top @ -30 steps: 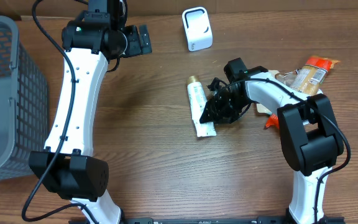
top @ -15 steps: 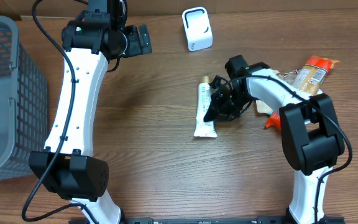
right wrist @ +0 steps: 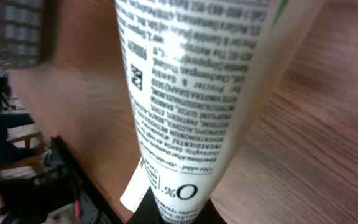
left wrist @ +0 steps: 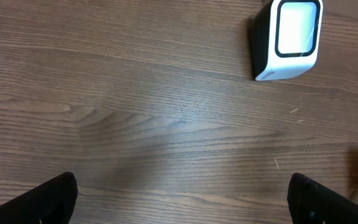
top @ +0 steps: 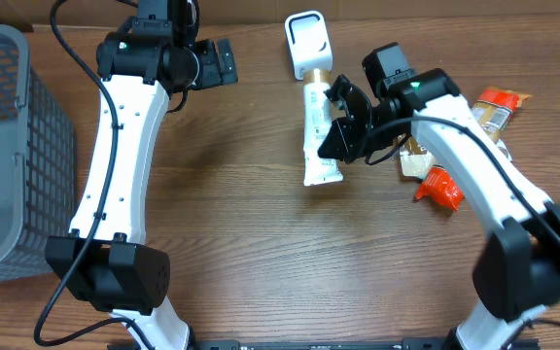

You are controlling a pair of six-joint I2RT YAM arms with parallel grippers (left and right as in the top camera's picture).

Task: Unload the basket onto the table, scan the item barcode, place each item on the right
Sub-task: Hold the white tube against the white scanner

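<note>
Right gripper (top: pixel 336 134) pinching white printed plastic tube (top: pixel 316 146), cap end near white boxy scanner (top: pixel 306 44); left gripper (top: pixel 224 61) spread wide.

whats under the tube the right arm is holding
Wooden table shows around the tube that the right gripper holds in its jaws; the patch straight beneath is covered.

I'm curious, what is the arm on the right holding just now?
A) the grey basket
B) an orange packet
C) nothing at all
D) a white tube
D: in the overhead view the right arm's fingers are closed on the white tube, whose cap end points toward the scanner, while the orange packet lies untouched beside the arm.
</note>
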